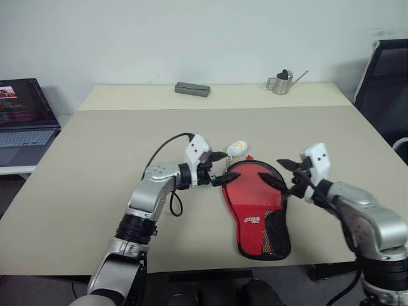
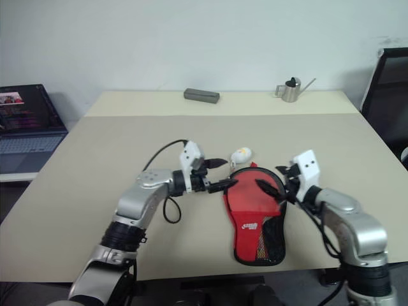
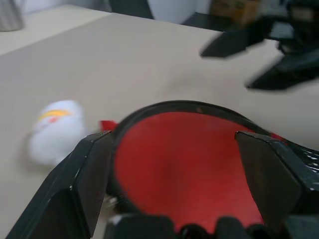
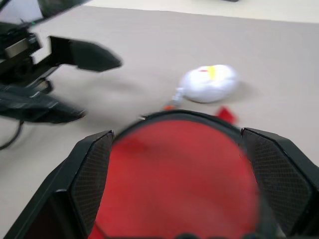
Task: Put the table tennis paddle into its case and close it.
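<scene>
The case [image 1: 256,207] lies on the table [image 1: 95,191], between both grippers. The zipper charm [image 1: 236,148] lies just behind it; a box [image 1: 192,89] and watering can [image 1: 282,81] stand at the far edge.

Left gripper [image 1: 224,169] points right, jaws spread apart. Right gripper [image 1: 277,173] points left toward it, jaws spread apart. Both arms bent, grasping nothing.

A beige desk [image 1: 95,166] is seen against a pale wall [image 1: 191,38]. A grey rectangular box [image 1: 192,89] is placed flat near the far edge of the desk. A small metal watering can [image 1: 282,82] with a thin spout is positioned upright further along the same edge, well apart from the box. An open laptop [image 1: 22,121] is located beside the desk, and a black chair [image 1: 386,83] is visible at the opposite side.
</scene>
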Tool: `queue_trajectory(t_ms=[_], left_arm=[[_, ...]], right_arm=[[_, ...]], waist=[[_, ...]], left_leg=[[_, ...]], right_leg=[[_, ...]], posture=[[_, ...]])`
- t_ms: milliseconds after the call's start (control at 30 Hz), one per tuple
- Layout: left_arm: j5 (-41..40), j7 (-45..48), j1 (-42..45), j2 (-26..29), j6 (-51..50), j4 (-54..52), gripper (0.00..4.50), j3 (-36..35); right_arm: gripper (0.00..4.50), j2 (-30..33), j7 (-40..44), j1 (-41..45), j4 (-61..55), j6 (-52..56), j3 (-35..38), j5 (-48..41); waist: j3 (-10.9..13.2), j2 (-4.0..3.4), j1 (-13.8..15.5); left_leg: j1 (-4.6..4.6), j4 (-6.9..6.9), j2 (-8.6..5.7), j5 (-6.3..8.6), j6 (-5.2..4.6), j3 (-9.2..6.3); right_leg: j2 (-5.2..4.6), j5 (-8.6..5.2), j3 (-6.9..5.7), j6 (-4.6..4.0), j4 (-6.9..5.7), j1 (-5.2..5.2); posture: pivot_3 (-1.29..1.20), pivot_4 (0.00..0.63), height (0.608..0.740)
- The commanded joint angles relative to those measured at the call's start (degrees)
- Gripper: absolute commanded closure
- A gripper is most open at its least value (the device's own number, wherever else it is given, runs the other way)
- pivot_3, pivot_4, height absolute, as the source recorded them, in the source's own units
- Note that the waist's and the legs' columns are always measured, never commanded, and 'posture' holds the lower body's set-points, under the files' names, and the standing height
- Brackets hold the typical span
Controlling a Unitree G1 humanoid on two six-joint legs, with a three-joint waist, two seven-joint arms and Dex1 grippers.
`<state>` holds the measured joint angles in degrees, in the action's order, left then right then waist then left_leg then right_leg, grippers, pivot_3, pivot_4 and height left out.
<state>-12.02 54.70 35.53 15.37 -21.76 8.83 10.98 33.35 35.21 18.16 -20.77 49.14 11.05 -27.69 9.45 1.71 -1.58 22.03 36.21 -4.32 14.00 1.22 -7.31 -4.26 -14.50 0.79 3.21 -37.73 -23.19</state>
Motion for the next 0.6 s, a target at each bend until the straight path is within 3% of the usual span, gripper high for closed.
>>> queue_trajectory(t_ms=[33,300,600], left_arm=[[1.16,0.77,0.94,-1.13,2.64,-1.38,0.3,3.12],[3.19,-0.54,0.3,-4.59,6.7,2.9,0.3,6.89],[8.11,-3.37,-0.35,-5.86,15.27,14.83,0.3,7.92]], right_arm=[[0.0,3.9,2.53,2.83,2.57,-3.49,3.66,-0.26],[0.0,7.33,3.47,8.22,9.04,-7.43,2.84,0.36],[0.0,0.14,3.31,22.67,19.86,-10.12,-7.01,3.81]], waist=[[0.0,0.0,-0.08],[0.02,-0.02,-0.07],[0.05,-0.09,-0.07]], left_leg=[[-0.01,0.0,0.02,0.0,0.0,0.03],[-0.01,-0.01,0.04,-0.01,-0.02,0.13],[-0.05,0.0,0.05,-0.01,-0.03,0.18]], right_leg=[[0.01,0.0,0.01,0.0,0.0,0.0],[0.0,0.0,0.07,0.0,0.01,0.0],[0.01,0.01,0.11,-0.01,-0.03,-0.01]], posture=[[0.0,0.15,0.74],[0.0,0.15,0.74],[0.0,0.15,0.74]])
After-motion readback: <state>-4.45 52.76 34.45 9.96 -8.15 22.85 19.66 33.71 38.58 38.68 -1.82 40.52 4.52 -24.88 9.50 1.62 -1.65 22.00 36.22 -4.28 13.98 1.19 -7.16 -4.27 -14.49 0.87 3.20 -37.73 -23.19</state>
